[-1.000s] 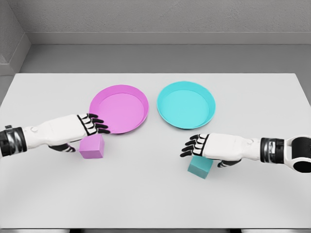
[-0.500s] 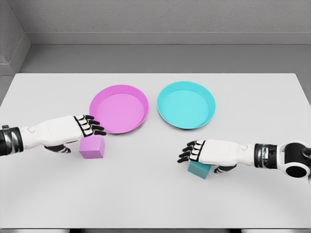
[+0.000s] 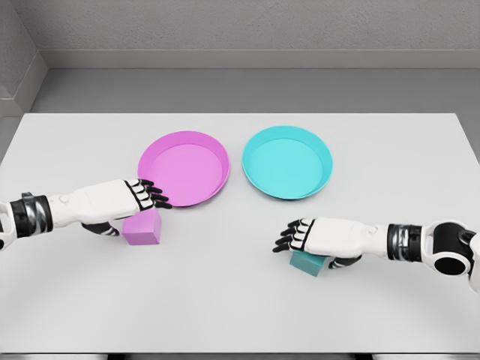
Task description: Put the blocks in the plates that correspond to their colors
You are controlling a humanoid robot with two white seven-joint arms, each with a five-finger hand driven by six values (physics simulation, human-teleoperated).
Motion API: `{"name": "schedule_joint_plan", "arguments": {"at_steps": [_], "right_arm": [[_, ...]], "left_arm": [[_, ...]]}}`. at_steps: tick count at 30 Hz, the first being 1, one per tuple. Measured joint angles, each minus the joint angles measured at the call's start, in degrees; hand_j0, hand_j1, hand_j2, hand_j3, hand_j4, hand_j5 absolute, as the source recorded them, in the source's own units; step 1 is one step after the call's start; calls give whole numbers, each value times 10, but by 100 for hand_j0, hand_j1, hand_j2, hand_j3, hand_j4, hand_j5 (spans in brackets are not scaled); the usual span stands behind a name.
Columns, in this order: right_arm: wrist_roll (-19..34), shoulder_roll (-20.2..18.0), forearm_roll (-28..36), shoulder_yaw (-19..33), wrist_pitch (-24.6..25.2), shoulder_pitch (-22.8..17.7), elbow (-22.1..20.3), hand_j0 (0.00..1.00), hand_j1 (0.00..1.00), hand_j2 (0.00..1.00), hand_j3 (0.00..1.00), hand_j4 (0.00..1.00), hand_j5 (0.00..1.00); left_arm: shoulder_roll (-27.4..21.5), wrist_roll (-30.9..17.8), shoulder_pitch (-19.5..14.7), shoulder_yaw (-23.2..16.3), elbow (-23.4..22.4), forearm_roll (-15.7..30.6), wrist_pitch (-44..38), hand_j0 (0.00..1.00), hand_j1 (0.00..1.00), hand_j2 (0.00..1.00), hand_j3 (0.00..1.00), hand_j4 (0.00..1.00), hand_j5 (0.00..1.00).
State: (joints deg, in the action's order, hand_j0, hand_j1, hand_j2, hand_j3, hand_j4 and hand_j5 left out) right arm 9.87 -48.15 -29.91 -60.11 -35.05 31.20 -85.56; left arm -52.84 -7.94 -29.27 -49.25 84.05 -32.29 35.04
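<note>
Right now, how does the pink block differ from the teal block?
The pink cube block lies left of centre, close in front of the round pink plate; the teal cube block lies right, farther from its round teal plate. The left robot hand covers only the pink block's top edge; the right robot hand hides most of the teal block. Both rest on the white table, outside the plates.

Work surface and surroundings, head view.
White table spans nearly the full width; beyond its far edge, grey floor meets a pale grey textured wall. Lighting even, shadows soft.
</note>
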Motion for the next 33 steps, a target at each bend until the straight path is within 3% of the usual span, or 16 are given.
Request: {"name": "schedule_joint_plan", "arguments": {"at_steps": [15,26,33], "right_arm": [[1,12,-5,-8,0,-1,4,99,99,99,99,99,99],[1,10,-13,-7,0,-2,10,76,76,76,76,76,76],[1,10,-14,-4,0,-2,9,71,71,71,71,71,71]], "left_arm": [[0,0,0,-12,-1,2,0,100,100,100,100,100,100],[-1,0,0,-17,-7,0,0,100,100,100,100,100,100],[-1,0,-2,-21,-20,-2,0,100,100,100,100,100,100]]}}
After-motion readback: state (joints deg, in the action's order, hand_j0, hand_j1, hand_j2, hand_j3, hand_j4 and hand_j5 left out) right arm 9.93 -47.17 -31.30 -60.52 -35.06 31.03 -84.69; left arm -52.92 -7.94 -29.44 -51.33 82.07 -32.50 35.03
